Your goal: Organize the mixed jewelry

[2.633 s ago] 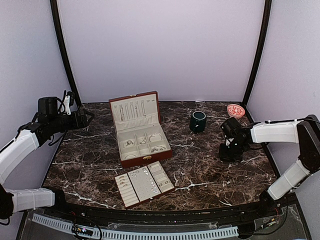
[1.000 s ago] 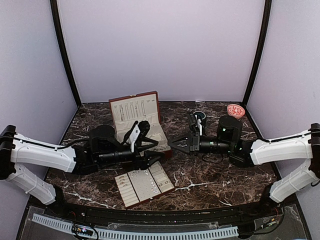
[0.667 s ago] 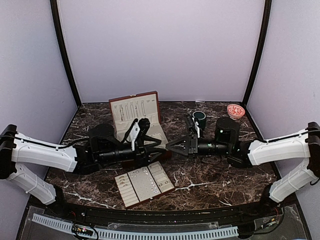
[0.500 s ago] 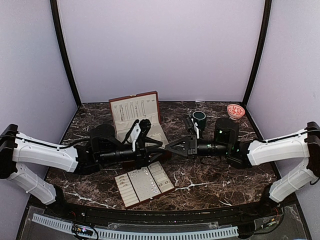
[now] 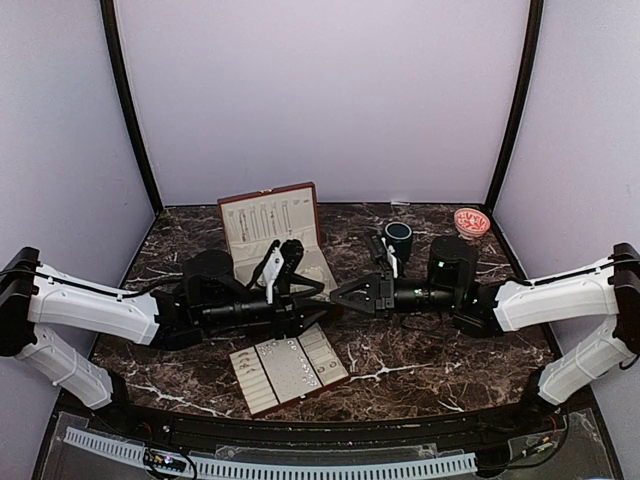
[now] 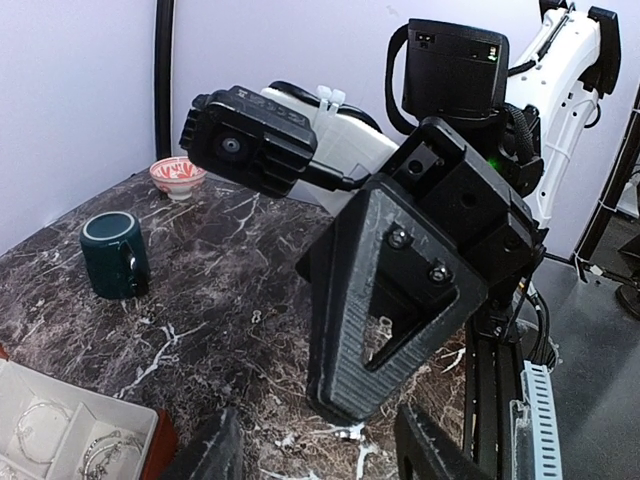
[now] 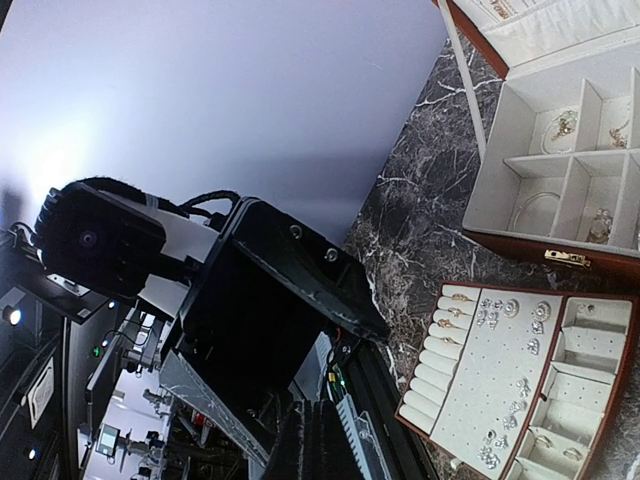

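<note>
While the right gripper is handing over a tiny piece, the left gripper (image 6: 322, 450) is reaching in from the left and hanging by the right side of the box (image 7: 520, 243). Its two fingers are spread partway apart, and nothing is sitting between them.

The jewelry (image 7: 520, 385) is lying in two places. Some of the tiny shiny pieces are sitting in the cream pockets of the open box. More are sitting on the tray (image 7: 470, 372), which is lying flat on the table (image 5: 430, 340) just in front of the box, on the near side.

Going right, the right gripper (image 7: 315, 437) is pointing straight at the left one. Its fingers are pressing together on the tiny piece. The two grippers are almost nose to nose, and I cannot tell if they are touching.

Farther right, a green mug (image 5: 398, 240) is standing toward the far side. A little pink bowl (image 5: 471, 221) is sitting in the far right corner, well apart from the box.

I think the sorting is only just beginning. The big worry is a bump, because both grippers are crowding into the same small spot. A knock there could be pushing the box or tray and spilling the pieces. They are also so tiny that the fingers could be missing one or letting it slip.
</note>
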Robot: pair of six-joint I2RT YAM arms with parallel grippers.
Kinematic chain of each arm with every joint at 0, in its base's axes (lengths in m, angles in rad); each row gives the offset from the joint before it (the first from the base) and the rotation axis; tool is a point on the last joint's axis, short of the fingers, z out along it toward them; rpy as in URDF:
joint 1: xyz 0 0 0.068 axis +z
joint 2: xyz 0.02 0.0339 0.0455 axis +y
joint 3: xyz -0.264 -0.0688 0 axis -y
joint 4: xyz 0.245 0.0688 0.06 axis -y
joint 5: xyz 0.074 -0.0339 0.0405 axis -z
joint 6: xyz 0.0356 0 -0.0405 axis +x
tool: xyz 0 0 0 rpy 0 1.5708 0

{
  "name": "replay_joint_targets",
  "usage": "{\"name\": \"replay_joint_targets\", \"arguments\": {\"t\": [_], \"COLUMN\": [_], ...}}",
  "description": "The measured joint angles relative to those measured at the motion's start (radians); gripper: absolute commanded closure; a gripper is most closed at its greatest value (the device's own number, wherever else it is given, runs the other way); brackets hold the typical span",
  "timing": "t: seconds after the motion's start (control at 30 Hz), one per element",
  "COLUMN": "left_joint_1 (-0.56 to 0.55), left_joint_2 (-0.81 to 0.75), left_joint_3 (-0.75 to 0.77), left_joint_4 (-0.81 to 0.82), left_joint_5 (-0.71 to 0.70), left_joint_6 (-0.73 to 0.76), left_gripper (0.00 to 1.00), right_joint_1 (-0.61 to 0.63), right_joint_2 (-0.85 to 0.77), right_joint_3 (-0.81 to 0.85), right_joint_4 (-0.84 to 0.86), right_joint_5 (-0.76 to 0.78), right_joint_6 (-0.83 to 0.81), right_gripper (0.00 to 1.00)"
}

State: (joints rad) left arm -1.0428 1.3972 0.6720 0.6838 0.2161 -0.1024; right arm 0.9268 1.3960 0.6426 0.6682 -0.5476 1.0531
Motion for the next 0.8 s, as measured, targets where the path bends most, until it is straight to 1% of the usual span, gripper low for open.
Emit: {"name": "replay_joint_targets", "arguments": {"t": [0.13,0.2,0.33,0.43,0.53,0.67,0.8], "left_joint_1": [0.000,0.000,-0.001,-0.001,-0.003,-0.003,-0.003], "left_joint_2": [0.002,0.002,0.002,0.002,0.002,0.004,0.006], "left_joint_3": [0.000,0.000,0.000,0.000,0.000,0.000,0.000], "left_joint_4": [0.000,0.003,0.006,0.011,0.015,0.014,0.009], "left_joint_5": [-0.005,-0.008,-0.008,-0.007,-0.005,-0.003,-0.005], "left_joint_6": [-0.012,-0.014,-0.021,-0.022,-0.022,-0.024,-0.036], "left_gripper": [0.57,0.59,0.71,0.73,0.79,0.83,0.84], "right_joint_1": [0.000,0.000,0.000,0.000,0.000,0.000,-0.002], "right_joint_2": [0.000,0.000,0.002,0.004,0.008,0.012,0.015], "right_joint_3": [0.000,0.000,0.000,0.000,0.000,0.000,0.000], "right_joint_4": [0.011,0.016,0.026,0.035,0.043,0.045,0.044], "right_joint_5": [-0.003,-0.003,-0.002,-0.003,-0.002,0.001,0.008], "right_joint_6": [0.003,0.004,0.007,0.008,0.008,0.011,0.011], "right_gripper": [1.00,1.00,1.00,1.00,1.00,1.00,1.00]}}
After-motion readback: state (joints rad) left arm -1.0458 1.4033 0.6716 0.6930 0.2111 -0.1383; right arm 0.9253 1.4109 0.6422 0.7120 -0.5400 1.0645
